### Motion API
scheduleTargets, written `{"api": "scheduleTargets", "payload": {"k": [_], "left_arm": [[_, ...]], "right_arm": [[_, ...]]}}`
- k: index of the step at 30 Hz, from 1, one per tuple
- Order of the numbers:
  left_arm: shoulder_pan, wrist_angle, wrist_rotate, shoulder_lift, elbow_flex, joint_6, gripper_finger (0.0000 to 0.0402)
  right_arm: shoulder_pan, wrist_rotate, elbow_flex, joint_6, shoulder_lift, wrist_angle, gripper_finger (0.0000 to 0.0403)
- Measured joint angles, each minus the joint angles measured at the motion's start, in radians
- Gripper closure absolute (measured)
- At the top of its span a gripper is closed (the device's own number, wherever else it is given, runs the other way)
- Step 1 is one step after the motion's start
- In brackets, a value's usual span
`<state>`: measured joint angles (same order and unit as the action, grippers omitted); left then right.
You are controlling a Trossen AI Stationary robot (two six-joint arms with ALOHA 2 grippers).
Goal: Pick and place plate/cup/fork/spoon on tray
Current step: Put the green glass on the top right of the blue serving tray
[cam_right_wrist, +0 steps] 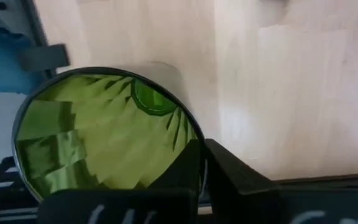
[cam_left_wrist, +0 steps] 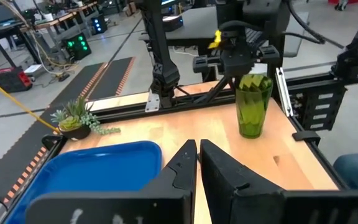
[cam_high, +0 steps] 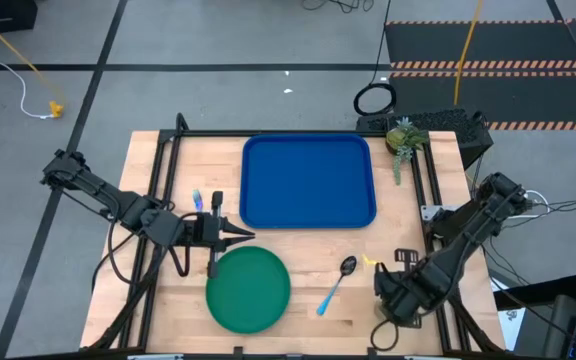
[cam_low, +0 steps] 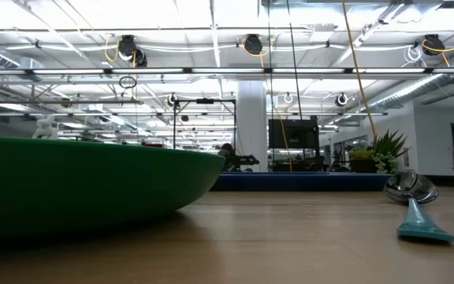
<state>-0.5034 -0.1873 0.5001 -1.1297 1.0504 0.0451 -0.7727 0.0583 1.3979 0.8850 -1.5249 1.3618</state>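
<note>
My left gripper point(cam_high: 246, 235) hovers over the table with its fingers point(cam_left_wrist: 185, 163) pressed nearly together, only a thin slit between the tips, nothing in them. The plate point(cam_high: 249, 289) lies just below and beside those tips in the high view, near the table's front edge; I can't tell whether the fingertips overlap its rim or stop just short. In the low view the plate point(cam_low: 85, 185) fills the left side as a wide green curve resting flat on the wood.

The tray point(cam_high: 309, 181) sits ahead of the left gripper toward the table's far edge, close by, flat on the table; its near corner shows in the left wrist view point(cam_left_wrist: 98, 165).

My right gripper point(cam_high: 400, 295) is low at the table's front right corner. Its wrist camera looks straight down into the cup point(cam_right_wrist: 104, 134), which stands upright. One dark finger point(cam_right_wrist: 229, 171) sits against the cup's rim; whether both fingers are clamped on the wall I cannot tell. From the left wrist camera the cup point(cam_left_wrist: 253, 104) stands upright on the wood with the right gripper's hardware directly above it.

The spoon point(cam_high: 336, 283) lies between the plate and the right gripper, bowl toward the tray, handle toward the front edge, apart from both. The low view shows its bowl point(cam_low: 410, 188) raised slightly off the wood.

A small potted plant point(cam_high: 405, 140) stands beside the tray's far right corner.
</note>
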Motion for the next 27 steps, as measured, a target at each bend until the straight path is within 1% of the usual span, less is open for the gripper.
{"api": "scheduleTargets", "payload": {"k": [4,8,11,13,19,24,27], "left_arm": [[0.0,-0.013,0.0,0.0,0.0,0.028,0.0376],[0.015,-0.021,0.006,0.0,0.0,0.034,0.0376],[0.041,-0.044,0.008,0.0,0.0,0.024,0.0376],[0.06,-0.067,0.009,0.0,0.0,0.02,0.0376],[0.143,-0.102,0.003,0.0,0.0,0.021,0.0376],[0.233,-0.099,-0.097,0.007,0.0,0.054,0.0376],[0.28,-0.101,-0.133,0.007,0.0,0.062,0.0376]], "right_arm": [[0.064,-0.002,0.035,-0.081,0.0,0.055,0.0401],[0.145,-0.006,0.117,-0.161,-0.001,0.145,0.0402],[0.206,-0.048,0.188,-0.218,-0.001,0.207,0.0402],[0.252,-0.086,0.23,-0.263,0.0,0.21,0.0402],[0.402,-0.115,0.342,-0.408,0.0,0.21,0.0402],[0.558,-0.119,0.403,-0.58,-0.001,0.21,0.0402],[0.657,-0.166,0.432,-0.702,0.0,0.209,0.0402]]}}
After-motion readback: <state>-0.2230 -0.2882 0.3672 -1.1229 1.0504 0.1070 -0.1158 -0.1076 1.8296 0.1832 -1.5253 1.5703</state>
